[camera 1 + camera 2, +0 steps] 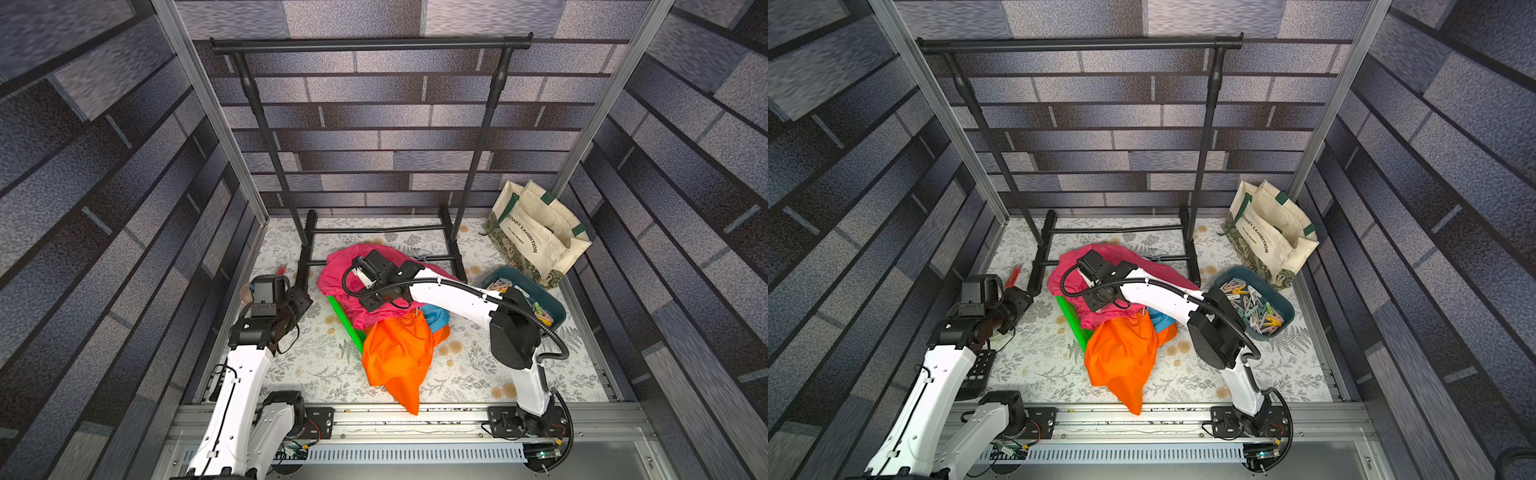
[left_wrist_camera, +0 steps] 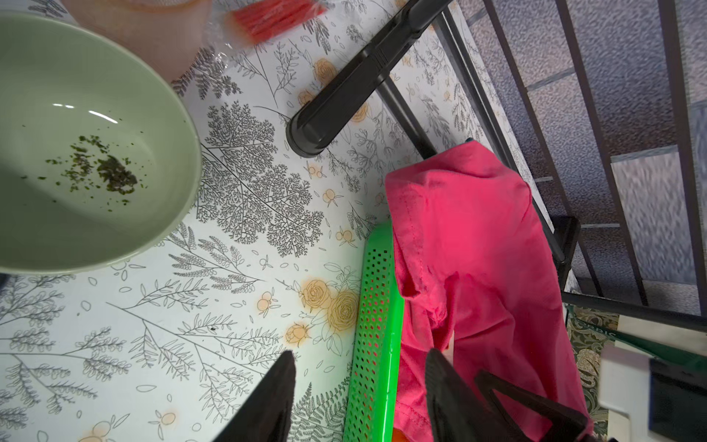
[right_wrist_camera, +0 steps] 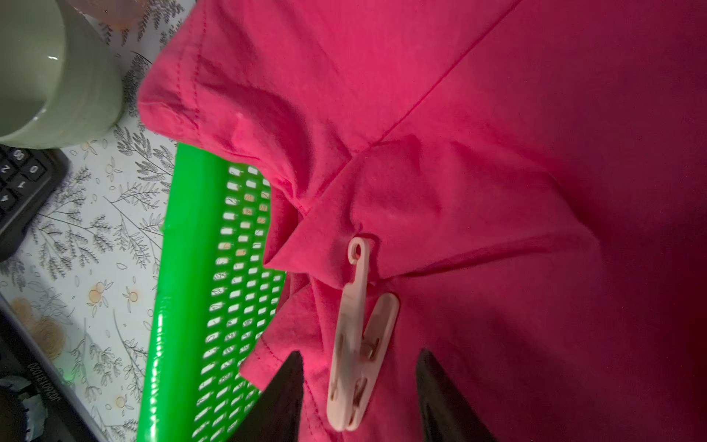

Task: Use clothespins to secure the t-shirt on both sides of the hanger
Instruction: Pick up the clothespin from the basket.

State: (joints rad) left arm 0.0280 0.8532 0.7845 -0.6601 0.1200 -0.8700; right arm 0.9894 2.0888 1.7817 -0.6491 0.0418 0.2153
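I'm holding the right arm (image 1: 449, 293) reached out toward the middle, elbow high, wrist tipping down, right gripper (image 3: 359, 356) sitting with jaws parted. Left arm (image 1: 245, 374) is sitting folded at its own side, left gripper (image 2: 359, 356) angling downward, jaws standing apart too.

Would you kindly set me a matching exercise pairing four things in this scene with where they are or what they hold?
Things:
1. beige plastic clothespin
2. pale green glossy bowl
3. dark teal plastic tub
4. cream canvas tote bag

Descriptions:
a. holds dark green flakes
b. stands in the far right corner
c. lying on the pink t-shirt
d. holds many pastel clothespins

Pairs: 1-c, 2-a, 3-d, 4-b.
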